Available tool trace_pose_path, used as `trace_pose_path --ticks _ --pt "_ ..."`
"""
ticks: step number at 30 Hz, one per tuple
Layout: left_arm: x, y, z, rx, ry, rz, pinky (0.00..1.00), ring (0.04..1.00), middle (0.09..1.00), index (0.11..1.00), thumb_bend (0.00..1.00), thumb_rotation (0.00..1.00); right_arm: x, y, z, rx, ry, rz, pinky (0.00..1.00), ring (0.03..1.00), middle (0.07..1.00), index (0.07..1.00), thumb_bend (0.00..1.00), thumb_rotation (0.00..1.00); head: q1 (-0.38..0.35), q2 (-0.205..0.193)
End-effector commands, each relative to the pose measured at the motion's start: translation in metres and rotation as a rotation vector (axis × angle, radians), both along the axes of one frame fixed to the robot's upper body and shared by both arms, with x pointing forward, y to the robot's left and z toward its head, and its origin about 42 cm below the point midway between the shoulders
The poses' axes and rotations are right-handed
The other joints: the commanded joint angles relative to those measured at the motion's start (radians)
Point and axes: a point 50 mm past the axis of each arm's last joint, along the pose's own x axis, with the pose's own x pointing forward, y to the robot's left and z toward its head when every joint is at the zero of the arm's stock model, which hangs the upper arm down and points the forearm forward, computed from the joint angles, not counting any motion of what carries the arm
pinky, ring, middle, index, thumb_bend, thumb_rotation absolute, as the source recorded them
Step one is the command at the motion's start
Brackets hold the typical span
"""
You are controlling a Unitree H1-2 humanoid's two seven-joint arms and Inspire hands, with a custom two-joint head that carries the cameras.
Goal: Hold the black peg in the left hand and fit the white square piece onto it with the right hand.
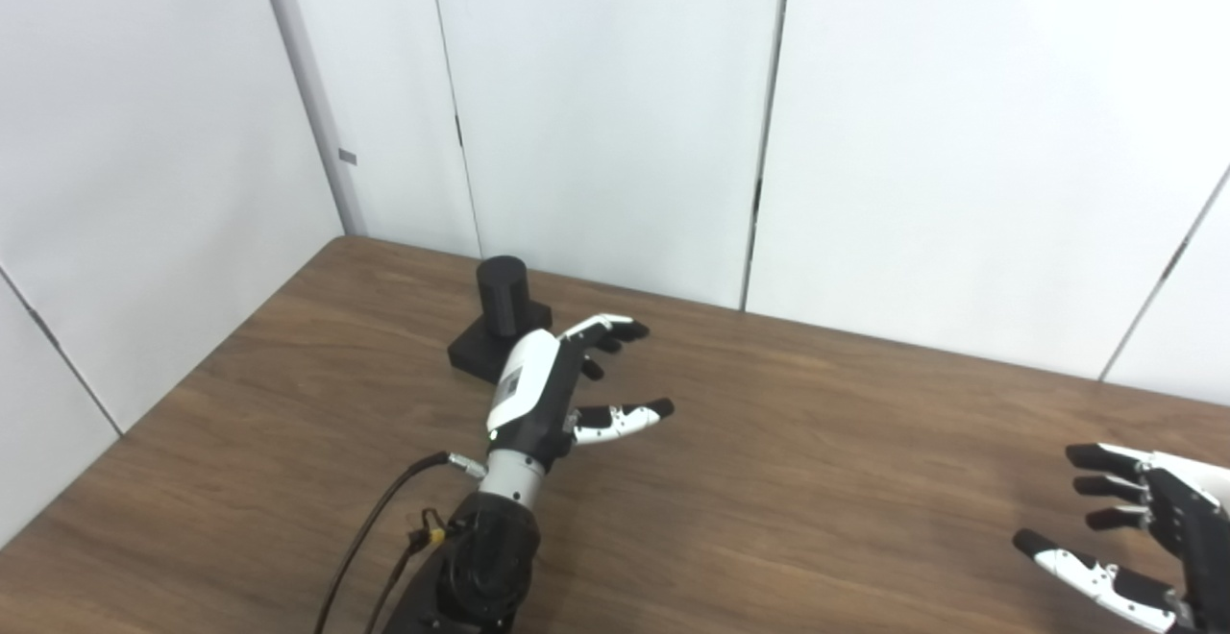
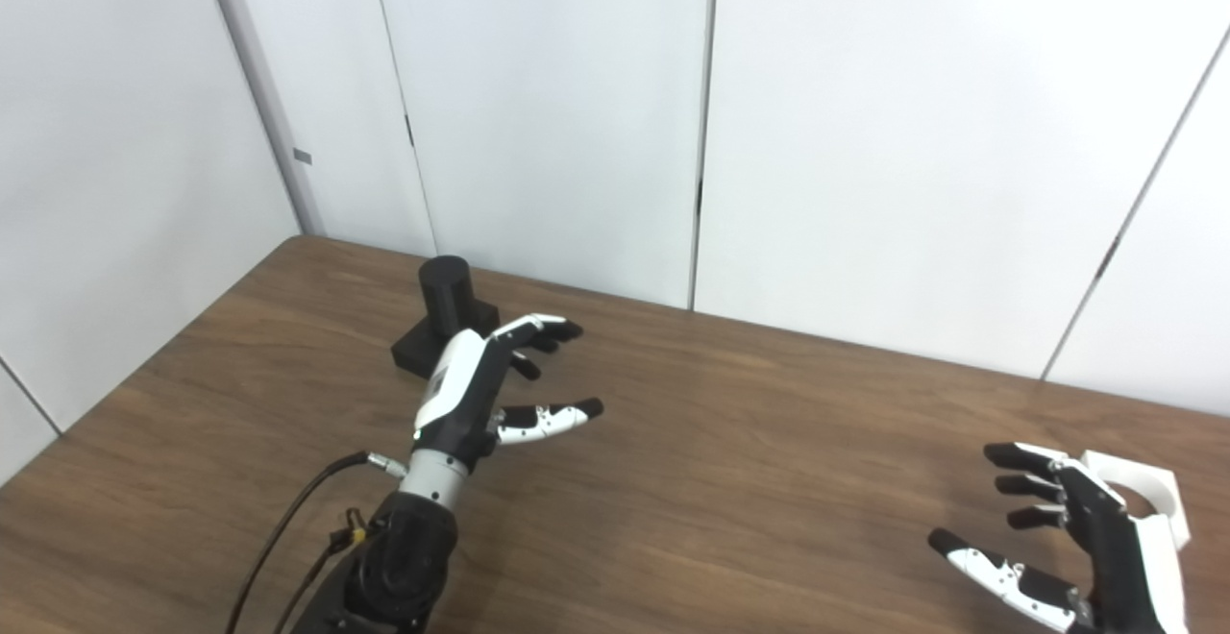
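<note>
Peg (image 1: 502, 298) stands far left on table (image 1: 817, 480), unheld. Left hand (image 1: 548, 384) spread just beside it. Right hand (image 2: 1076, 543) spread, near white piece (image 2: 1143, 490).

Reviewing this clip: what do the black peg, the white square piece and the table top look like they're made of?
Black peg: probably matte plastic, perhaps printed; uniform black, no shine, cylinder on a square base.
White square piece: likely matte white plastic too; flat colour, crisp edges, round hole. It is partly hidden behind the right hand.
Table: wood-grain surface, probably laminate; streaked brown pattern with a soft sheen.
</note>
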Motion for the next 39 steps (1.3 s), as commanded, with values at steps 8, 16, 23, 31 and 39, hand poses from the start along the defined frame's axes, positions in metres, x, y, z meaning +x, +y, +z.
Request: trace_pose_path --ticks 8,16,23,31,39 --pt "0.019 0.029 0.036 0.054 -0.186 0.163 0.62 0.794 0.813 0.762 0.81 0.22 0.006 0.001 0.023 -0.041 -0.113 0.015 0.49 0.618 0.672 0.643 0.60 0.00 0.005 0.004" --pt "0.032 0.059 0.053 0.151 -0.230 0.249 0.72 0.841 0.840 0.790 0.79 0.25 0.006 0.001 0.023 -0.037 -0.114 0.023 0.48 0.608 0.660 0.637 0.61 0.00 0.010 0.007" --pt "0.042 0.080 0.068 0.218 -0.253 0.290 0.71 0.850 0.856 0.798 0.83 0.27 0.005 0.002 0.024 -0.033 -0.098 0.019 0.49 0.617 0.669 0.642 0.60 0.00 0.012 0.011" --pt "0.047 0.087 0.078 0.313 -0.193 0.382 0.80 0.948 0.952 0.865 0.93 0.34 0.006 0.002 0.024 -0.031 -0.101 0.022 0.49 0.613 0.669 0.642 0.60 0.00 0.014 0.008" --pt "0.051 0.091 0.084 0.375 -0.044 0.494 0.97 1.000 1.000 0.926 1.00 0.49 0.005 0.004 0.026 -0.029 -0.097 0.020 0.49 0.613 0.670 0.644 0.59 0.00 0.014 0.012"
